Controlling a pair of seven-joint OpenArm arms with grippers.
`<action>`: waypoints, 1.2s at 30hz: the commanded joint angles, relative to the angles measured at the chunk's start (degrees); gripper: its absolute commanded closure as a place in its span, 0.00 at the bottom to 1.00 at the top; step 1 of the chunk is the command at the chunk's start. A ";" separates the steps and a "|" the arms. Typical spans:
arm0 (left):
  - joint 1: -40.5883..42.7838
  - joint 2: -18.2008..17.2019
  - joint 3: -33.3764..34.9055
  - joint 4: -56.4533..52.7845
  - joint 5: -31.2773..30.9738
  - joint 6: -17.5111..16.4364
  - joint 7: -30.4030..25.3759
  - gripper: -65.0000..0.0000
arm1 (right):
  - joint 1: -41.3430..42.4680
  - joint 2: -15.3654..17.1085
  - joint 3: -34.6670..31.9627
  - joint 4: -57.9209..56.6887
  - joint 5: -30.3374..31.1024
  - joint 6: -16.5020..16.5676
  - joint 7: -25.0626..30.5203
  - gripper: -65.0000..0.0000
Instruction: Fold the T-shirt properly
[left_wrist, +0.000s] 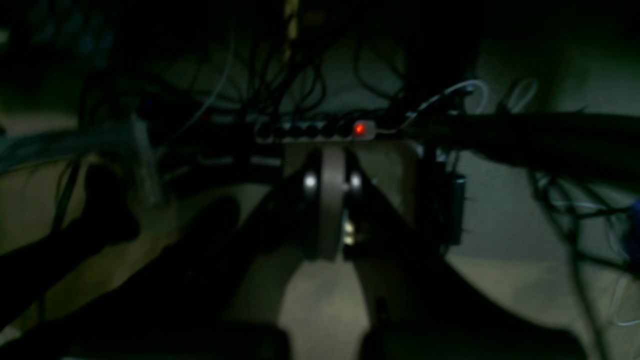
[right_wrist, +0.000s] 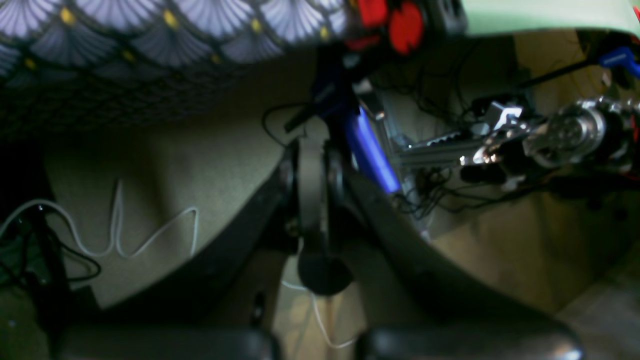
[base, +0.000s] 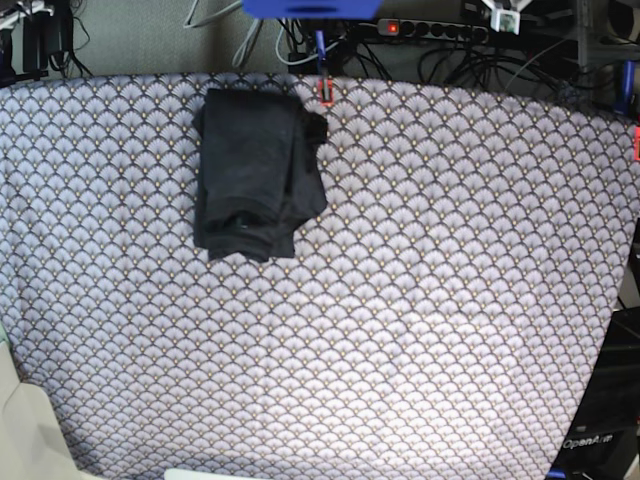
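T-shirt (base: 257, 171): lying folded on tablecloth (base: 400, 300), near its far edge. Left gripper (left_wrist: 332, 200), right gripper (right_wrist: 312, 200): fingers resting together, holding nothing.

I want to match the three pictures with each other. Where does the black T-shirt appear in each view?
Base view: the T-shirt lies folded on the tablecloth, upper left, near the far edge.
Left wrist view: not in it; only the dark floor, cables and a power strip with a red light.
Right wrist view: not in it; the tablecloth's edge shows at the top left.
Shared landmarks: the tablecloth joins base and right wrist; the power strip joins base and left wrist.
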 joint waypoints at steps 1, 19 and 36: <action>0.48 -0.19 -0.07 -1.09 0.86 -0.21 -2.04 1.00 | -0.67 0.56 1.30 -1.11 -0.36 -0.23 1.62 1.00; -8.84 -2.55 -0.07 -34.58 2.97 0.05 -7.32 1.00 | 3.02 10.41 8.07 -41.99 -13.63 -0.23 17.44 1.00; -22.11 -7.39 3.62 -64.21 8.86 30.03 -14.70 1.00 | 12.95 11.55 7.63 -66.08 -42.55 -0.23 19.20 1.00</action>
